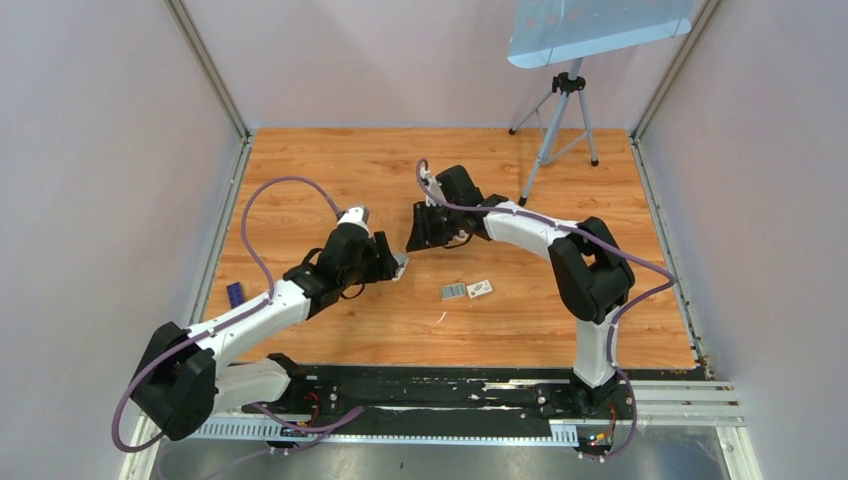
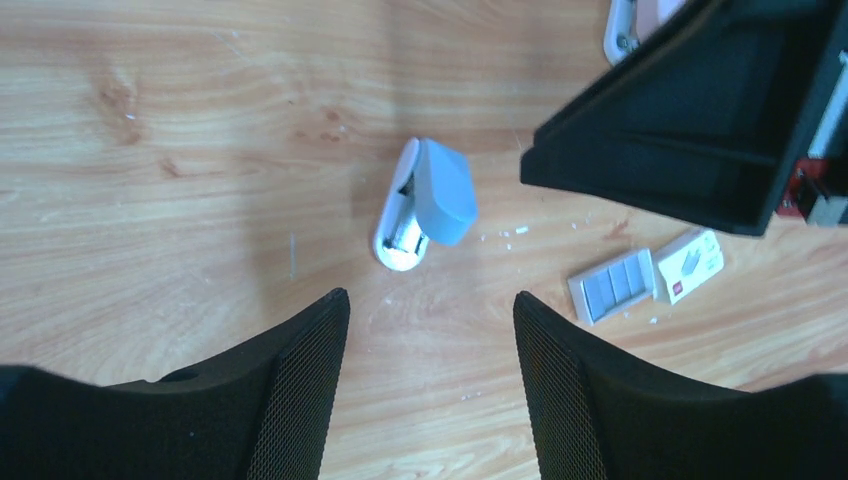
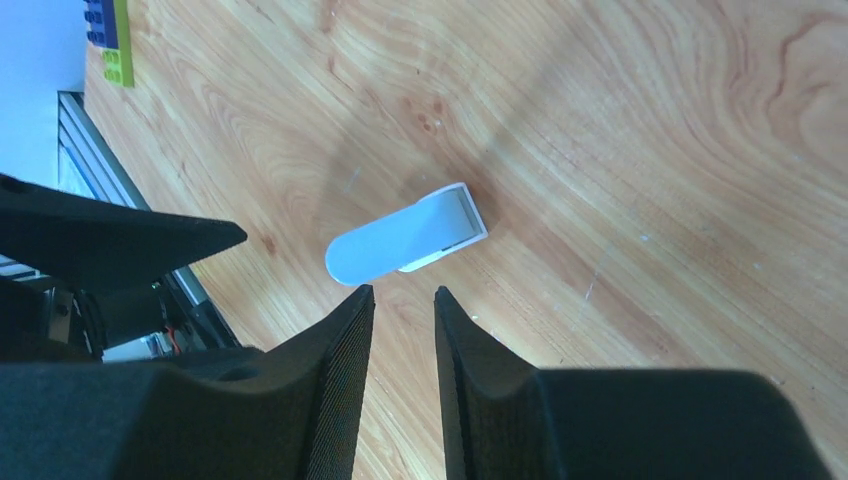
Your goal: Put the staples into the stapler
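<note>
The stapler (image 2: 443, 192) lies on the wooden table, its blue-grey top swung up off the white base so the metal channel shows. My left gripper (image 2: 430, 300) is open and empty, just short of it. The staples (image 2: 612, 283) are grey strips lying in a small white tray to the right. My right gripper (image 3: 403, 292) hovers just short of the stapler (image 3: 400, 242) from the other side, with its jaws a narrow gap apart and nothing between them. From above, the stapler (image 1: 400, 264) sits between the two grippers, and the staples (image 1: 453, 291) lie apart to the right.
A small white box with a red mark (image 2: 690, 264) lies next to the staple tray. Lego bricks (image 3: 105, 35) sit near the table's left edge. A tripod (image 1: 560, 110) stands at the back right. The right gripper's black body (image 2: 690, 120) hangs over the stapler area.
</note>
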Controlling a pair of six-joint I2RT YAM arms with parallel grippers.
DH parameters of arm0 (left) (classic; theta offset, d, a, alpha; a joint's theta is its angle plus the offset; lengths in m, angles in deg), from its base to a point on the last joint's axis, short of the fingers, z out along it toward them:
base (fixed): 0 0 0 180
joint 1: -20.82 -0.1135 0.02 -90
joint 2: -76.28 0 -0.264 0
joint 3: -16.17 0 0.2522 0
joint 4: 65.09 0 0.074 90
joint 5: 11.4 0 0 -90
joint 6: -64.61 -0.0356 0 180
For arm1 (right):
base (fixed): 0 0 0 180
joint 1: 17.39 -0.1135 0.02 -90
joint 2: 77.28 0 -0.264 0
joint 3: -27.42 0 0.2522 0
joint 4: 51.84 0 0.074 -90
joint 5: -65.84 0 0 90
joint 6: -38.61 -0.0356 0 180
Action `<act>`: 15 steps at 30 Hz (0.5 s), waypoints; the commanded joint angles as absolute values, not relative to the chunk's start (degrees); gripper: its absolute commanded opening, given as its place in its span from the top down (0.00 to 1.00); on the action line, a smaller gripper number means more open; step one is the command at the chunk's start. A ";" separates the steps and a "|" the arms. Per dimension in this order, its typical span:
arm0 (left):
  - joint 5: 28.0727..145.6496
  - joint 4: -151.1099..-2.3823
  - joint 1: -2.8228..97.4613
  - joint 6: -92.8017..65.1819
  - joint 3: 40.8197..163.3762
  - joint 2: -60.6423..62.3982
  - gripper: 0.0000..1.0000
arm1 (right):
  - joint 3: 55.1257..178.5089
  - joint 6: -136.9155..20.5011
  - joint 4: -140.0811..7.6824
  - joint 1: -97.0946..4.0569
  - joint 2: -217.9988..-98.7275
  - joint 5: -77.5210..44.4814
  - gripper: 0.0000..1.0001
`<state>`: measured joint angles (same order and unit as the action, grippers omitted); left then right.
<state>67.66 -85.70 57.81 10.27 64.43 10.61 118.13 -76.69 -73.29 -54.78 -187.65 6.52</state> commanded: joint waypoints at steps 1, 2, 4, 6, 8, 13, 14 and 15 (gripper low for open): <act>76.31 -85.35 52.23 13.61 66.61 11.03 0.38 | 121.41 -79.29 -74.93 -55.50 -187.66 4.57 0.67; 77.90 -84.76 51.40 13.59 67.09 10.60 0.39 | 122.04 -79.51 -75.16 -55.53 -188.08 4.46 0.66; 78.24 -84.65 50.32 13.31 68.46 9.46 0.40 | 122.69 -79.79 -75.39 -55.78 -188.88 3.77 0.63; 80.77 -84.45 49.36 13.34 69.38 8.17 0.40 | 122.91 -80.07 -75.53 -56.01 -189.47 2.88 0.63; 82.92 -83.33 48.40 13.96 69.42 7.17 0.41 | 123.29 -80.32 -75.66 -56.22 -190.35 2.73 0.63; 85.38 -80.58 47.28 14.69 67.92 5.74 0.44 | 124.64 -80.01 -76.76 -57.52 -192.93 3.51 0.63; 85.34 -80.43 47.19 14.65 67.56 5.49 0.45 | 124.88 -79.79 -77.11 -57.85 -193.36 3.52 0.63; 85.29 -80.18 47.12 14.61 67.21 5.20 0.46 | 125.00 -79.69 -77.38 -58.13 -193.79 3.48 0.63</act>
